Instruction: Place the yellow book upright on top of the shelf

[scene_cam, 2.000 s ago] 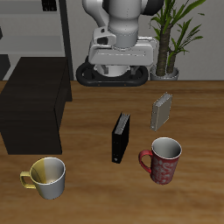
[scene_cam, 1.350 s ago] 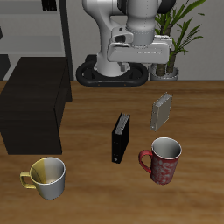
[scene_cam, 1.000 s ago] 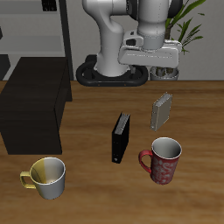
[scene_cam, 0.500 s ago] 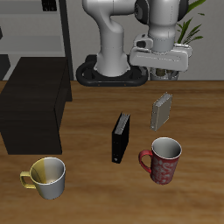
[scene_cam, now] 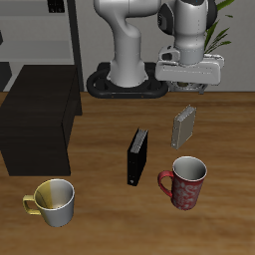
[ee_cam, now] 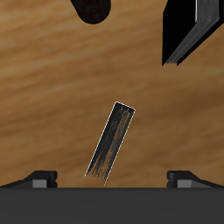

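The yellow book [scene_cam: 183,127] stands upright on the wooden table, a thin grey-tan book. My gripper [scene_cam: 188,87] hangs open and empty above it, a little farther back. In the wrist view the book [ee_cam: 111,140] shows edge-on, slanted, between my two fingertips [ee_cam: 39,178], and the gripper [ee_cam: 112,179] is well apart from it. The shelf [scene_cam: 38,125] is a large low black cabinet at the far side of the table from the book, with a flat bare top.
A black book [scene_cam: 136,156] stands upright mid-table and also shows in the wrist view [ee_cam: 188,31]. A red mug [scene_cam: 184,182] stands in front of the yellow book. A pale yellow mug [scene_cam: 54,201] stands near the front edge. A potted plant [scene_cam: 202,35] is behind.
My gripper has swung sideways from in front of the robot base to above the yellow book and has come slightly lower. Nothing on the table has moved.
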